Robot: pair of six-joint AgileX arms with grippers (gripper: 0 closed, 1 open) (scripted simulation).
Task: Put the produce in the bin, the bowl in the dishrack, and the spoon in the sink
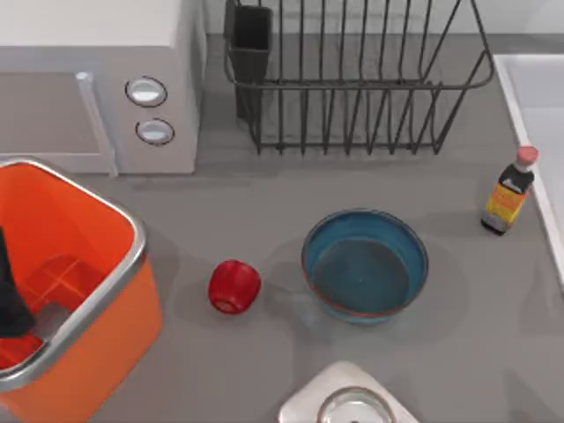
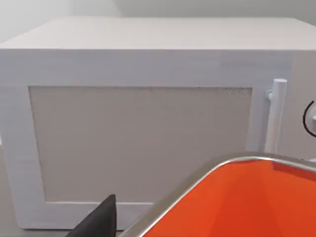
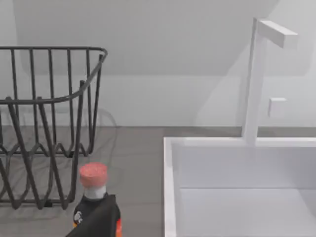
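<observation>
The small glossy red produce (image 1: 233, 286) lies on the grey table, just right of the bright orange silver-rimmed bin (image 1: 84, 308); the left gripper (image 1: 11, 300), over that bin, is nearer; I cannot tell its fingers' state.

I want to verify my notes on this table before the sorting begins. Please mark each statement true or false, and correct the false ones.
1. The red produce lies on the table between the orange bin and the bowl. True.
2. The bowl stands in the dishrack. False: it sits on the table in front of the rack.
3. A bottle stands close to the sink. True.
4. The produce is already in the bin. False: it lies on the table beside it.
</observation>
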